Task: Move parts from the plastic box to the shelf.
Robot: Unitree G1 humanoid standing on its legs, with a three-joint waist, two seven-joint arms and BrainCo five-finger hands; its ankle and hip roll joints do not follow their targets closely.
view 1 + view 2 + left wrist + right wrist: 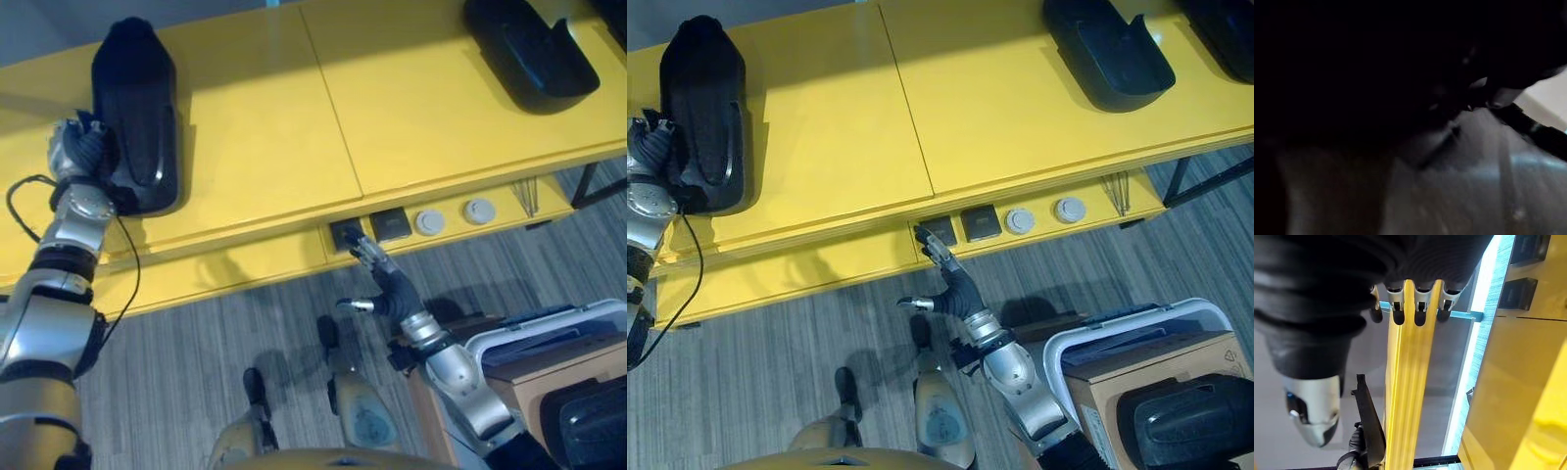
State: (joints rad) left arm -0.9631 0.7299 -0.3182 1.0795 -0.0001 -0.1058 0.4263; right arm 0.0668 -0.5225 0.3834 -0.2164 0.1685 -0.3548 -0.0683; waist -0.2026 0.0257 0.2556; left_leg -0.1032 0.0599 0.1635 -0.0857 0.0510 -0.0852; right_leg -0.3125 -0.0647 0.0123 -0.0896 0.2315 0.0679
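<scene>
A long black moulded part (137,108) lies on the left of the yellow shelf (411,108). My left hand (80,147) is at its near left edge, thumb side up, fingers curled on the part's rim; the left wrist view is dark with the part close up. My right hand (958,286) hangs open over the floor just below the shelf's front edge, its straight fingers (1410,308) and thumb (1312,416) holding nothing. The plastic box (1117,328) stands at the lower right, with another black part (1190,416) in it.
A second black part (1107,49) lies on the shelf's right side, and a third (1227,18) is at the far corner. A cardboard box (1146,367) sits inside the plastic box. Sockets and round buttons (411,223) line the shelf's lower front ledge.
</scene>
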